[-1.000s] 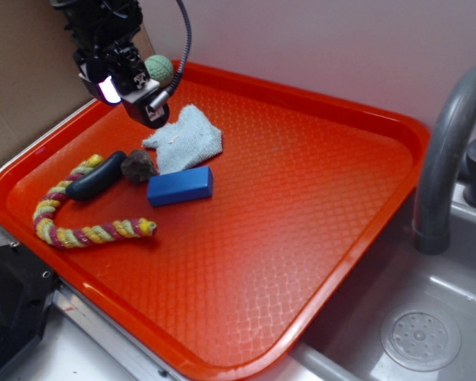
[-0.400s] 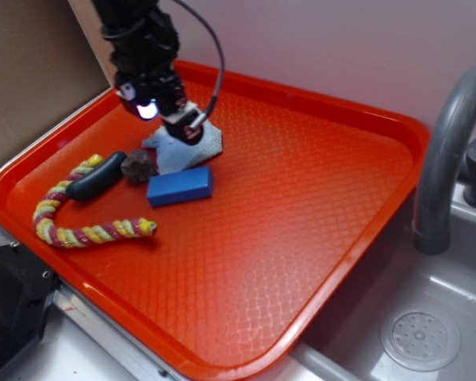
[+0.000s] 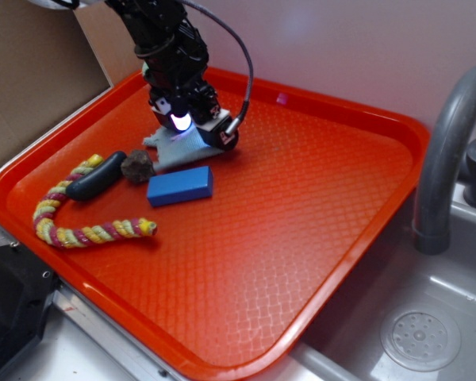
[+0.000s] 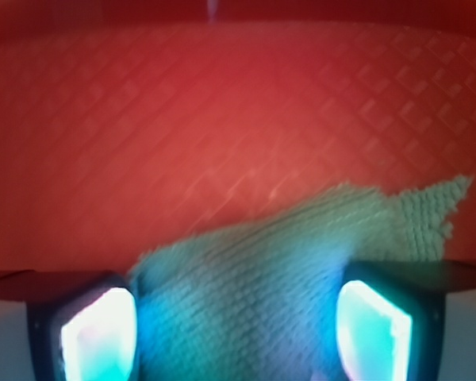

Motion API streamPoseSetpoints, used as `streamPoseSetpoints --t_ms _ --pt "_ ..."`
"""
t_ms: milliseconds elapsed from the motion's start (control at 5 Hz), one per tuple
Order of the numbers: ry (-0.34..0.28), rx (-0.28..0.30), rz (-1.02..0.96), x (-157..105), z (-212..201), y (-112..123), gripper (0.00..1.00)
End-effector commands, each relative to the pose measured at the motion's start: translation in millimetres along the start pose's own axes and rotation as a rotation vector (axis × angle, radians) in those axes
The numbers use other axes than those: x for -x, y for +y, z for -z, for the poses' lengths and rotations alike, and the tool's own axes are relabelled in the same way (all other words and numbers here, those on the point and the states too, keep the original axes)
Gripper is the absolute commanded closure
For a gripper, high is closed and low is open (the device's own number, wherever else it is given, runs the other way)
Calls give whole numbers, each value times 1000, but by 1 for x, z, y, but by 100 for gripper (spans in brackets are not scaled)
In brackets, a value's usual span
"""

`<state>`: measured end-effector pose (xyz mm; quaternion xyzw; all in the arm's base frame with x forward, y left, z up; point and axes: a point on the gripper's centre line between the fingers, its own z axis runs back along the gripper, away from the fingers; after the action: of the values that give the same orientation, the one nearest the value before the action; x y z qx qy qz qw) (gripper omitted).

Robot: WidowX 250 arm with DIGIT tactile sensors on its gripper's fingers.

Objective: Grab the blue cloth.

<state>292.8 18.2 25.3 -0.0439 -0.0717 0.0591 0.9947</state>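
- Where the exterior view comes closest, the red tray (image 3: 246, 317) fills most of the picture, its near rim at the bottom edge.
- Beside it on the right sits a steel sink (image 3: 428, 333) with a round drain, and a grey faucet (image 3: 452, 151) arches above it.
- On the tray's left side lies a braided rope toy (image 3: 79, 226), curled, with a dark oblong piece (image 3: 95, 176) touching its upper end.
- Just past that, a small brown lump (image 3: 139, 167) sits next to a bright blue block (image 3: 180, 186).
- Directly behind the block is the blue cloth (image 3: 178, 151), pale and fuzzy, lying on the tray near its far-left part and mostly covered by the arm.
- Over it, the end effector (image 3: 186, 131) is lowered onto the cloth.
- From the wrist view, the cloth (image 4: 285, 262) spreads between the two glowing fingers (image 4: 95, 333), which stand wide apart on either side of it; a ragged corner points right.
- Farther off, the tray's raised far rim (image 4: 222, 32) crosses the top.
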Motion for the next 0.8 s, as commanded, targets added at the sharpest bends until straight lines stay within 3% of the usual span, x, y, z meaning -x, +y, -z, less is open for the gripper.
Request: streamPoseSetpoints --t_ms 0,400,600 --pt "29 -44 -83 -1 1 25 100" --pt "51 -120 -155 11 -23 56 100" --pt "102 -149 -173 17 -57 66 100"
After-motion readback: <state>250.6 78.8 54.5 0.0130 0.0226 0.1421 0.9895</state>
